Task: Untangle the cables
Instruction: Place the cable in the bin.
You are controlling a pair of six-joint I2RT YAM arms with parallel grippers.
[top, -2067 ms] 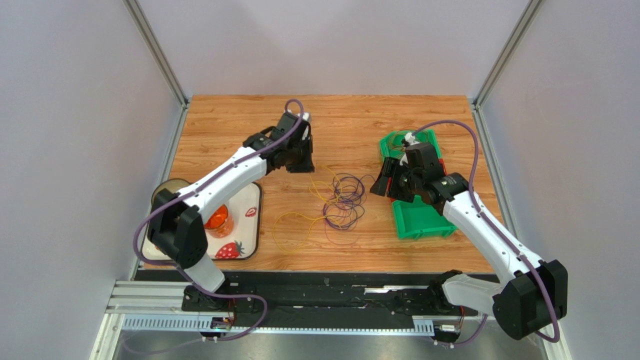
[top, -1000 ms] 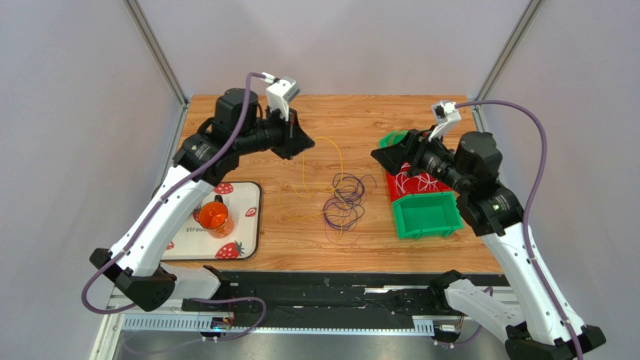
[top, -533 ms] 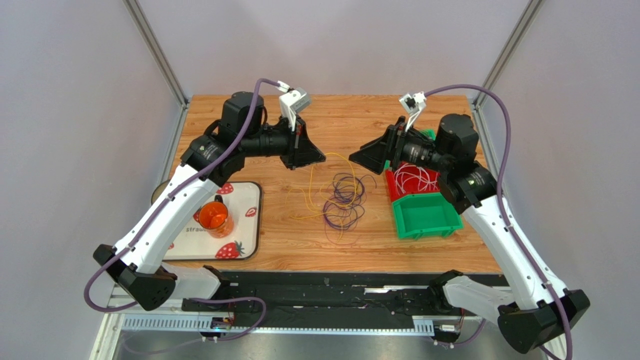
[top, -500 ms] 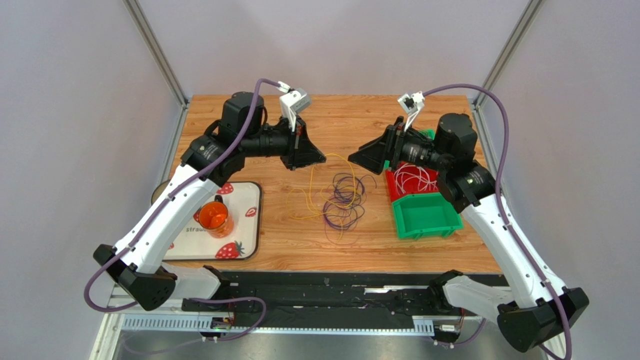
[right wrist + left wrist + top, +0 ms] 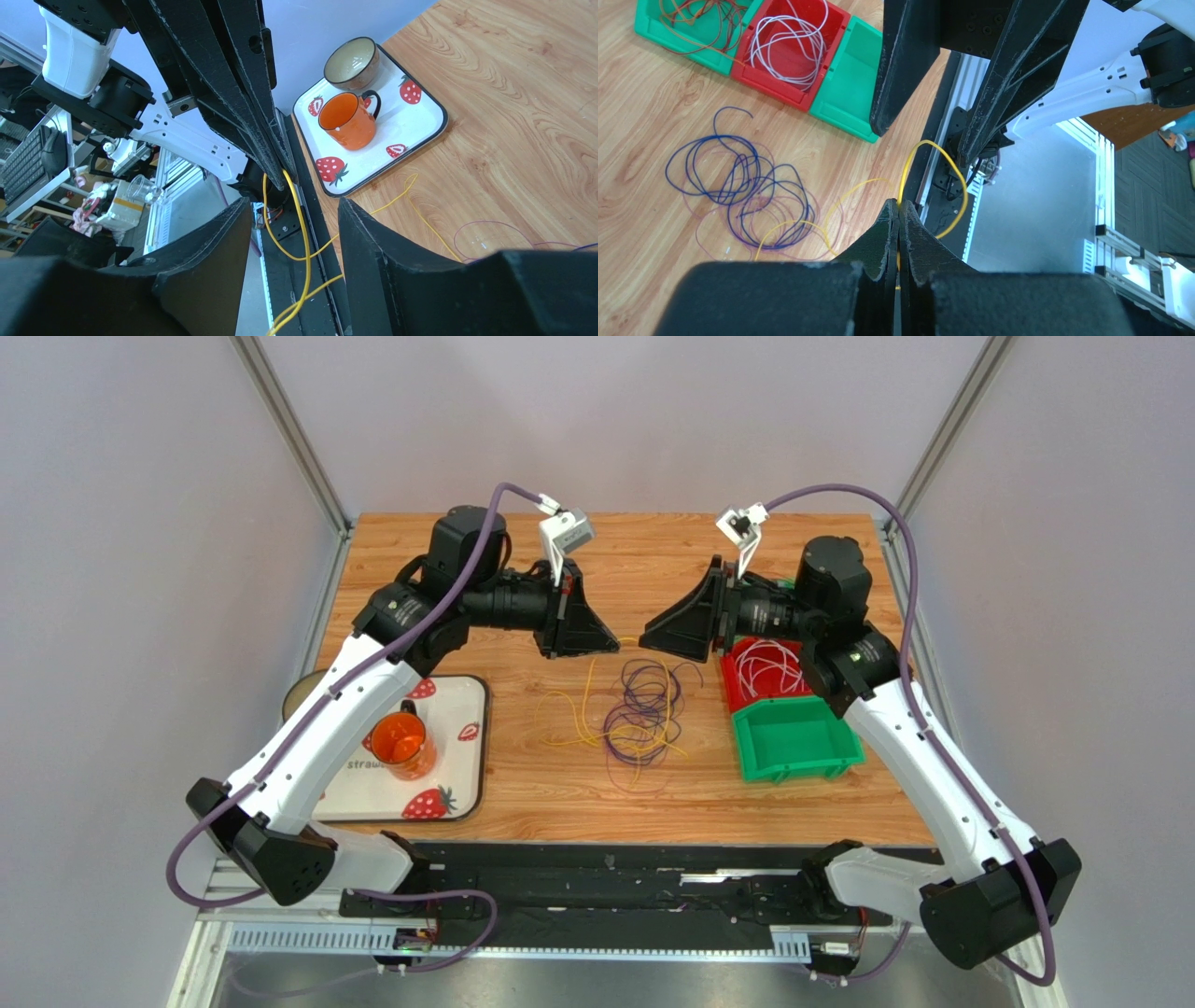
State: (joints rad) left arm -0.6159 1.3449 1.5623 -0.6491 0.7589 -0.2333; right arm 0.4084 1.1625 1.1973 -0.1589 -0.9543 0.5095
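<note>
While the left end effector (image 5: 898, 213) has its fingers pressed together, they clamp the yellow cable (image 5: 927, 142), which loops out past the tips. Facing it tip to tip above the bench (image 5: 631, 798), the right end effector (image 5: 293, 206) has its fingers apart. The yellow loop hangs in that gap; whether it touches either finger cannot be told.

From the clamp the yellow cable drops along a 12-to-6 line to the wood. There it runs into the purple cables (image 5: 643, 703), a flat tangle near the bench centre, stretched from 1 toward 7 o'clock.

At 3 o'clock a red bin (image 5: 730, 683) holds white cables (image 5: 787, 42). The far green bin (image 5: 675, 45) beside it holds orange cables (image 5: 713, 14), and the near green bin (image 5: 800, 767) touches its other side. The right arm overhangs these bins.

At 8 o'clock a strawberry tray (image 5: 414, 119) carries an orange mug (image 5: 347, 119) and a bowl (image 5: 353, 61).
</note>
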